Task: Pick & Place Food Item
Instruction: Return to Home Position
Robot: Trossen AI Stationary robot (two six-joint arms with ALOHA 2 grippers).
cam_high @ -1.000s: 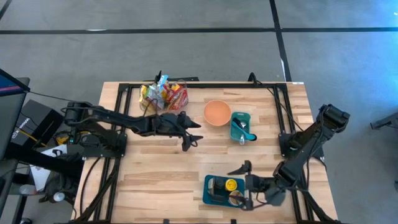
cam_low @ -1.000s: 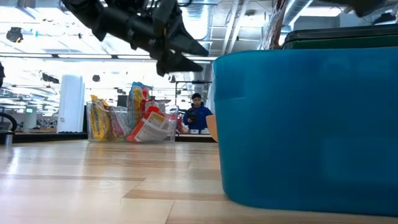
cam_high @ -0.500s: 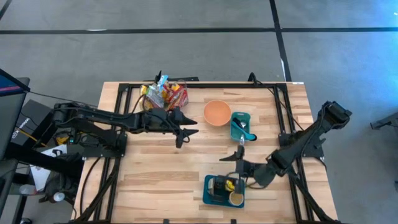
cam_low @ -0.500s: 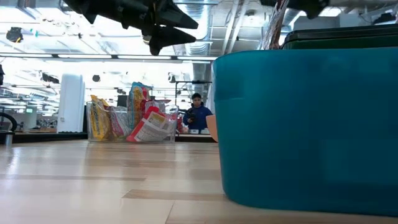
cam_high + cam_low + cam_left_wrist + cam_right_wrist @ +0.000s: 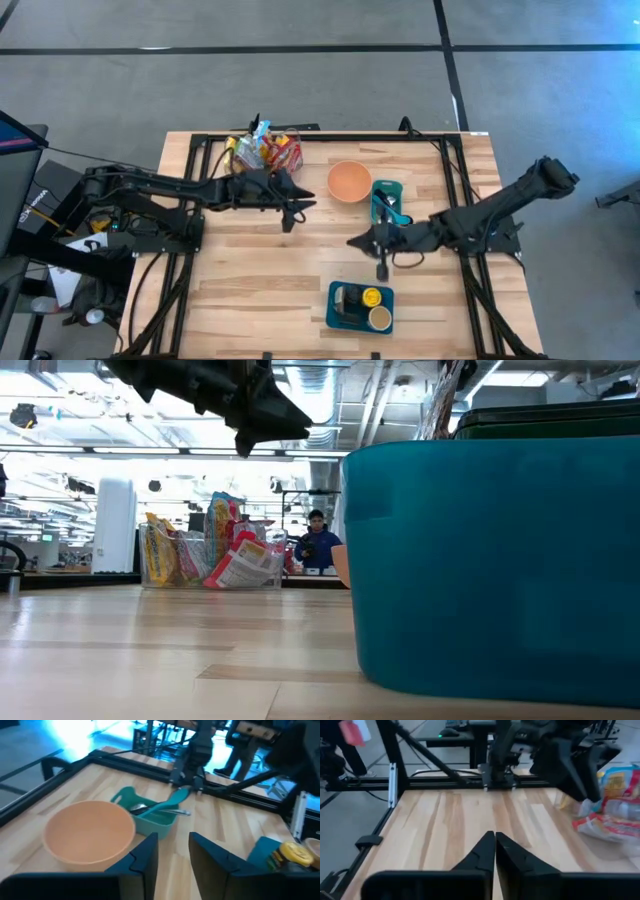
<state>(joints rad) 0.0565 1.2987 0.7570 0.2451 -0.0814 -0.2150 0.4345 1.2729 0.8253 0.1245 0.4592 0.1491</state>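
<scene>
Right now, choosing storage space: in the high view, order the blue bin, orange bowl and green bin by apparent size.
1. blue bin, clearly largest.
2. orange bowl and green bin: about alike, too close to rank.

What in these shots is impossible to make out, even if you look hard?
Low view: the blue bin fills the right side, hiding most of its contents and the green bin.
High view: the bottles in the blue bin are too small to read.
High view: packs in the transparent bin overlap; their count is unclear.
Left wrist view: the picture's edge cuts off the blue bin.
</scene>
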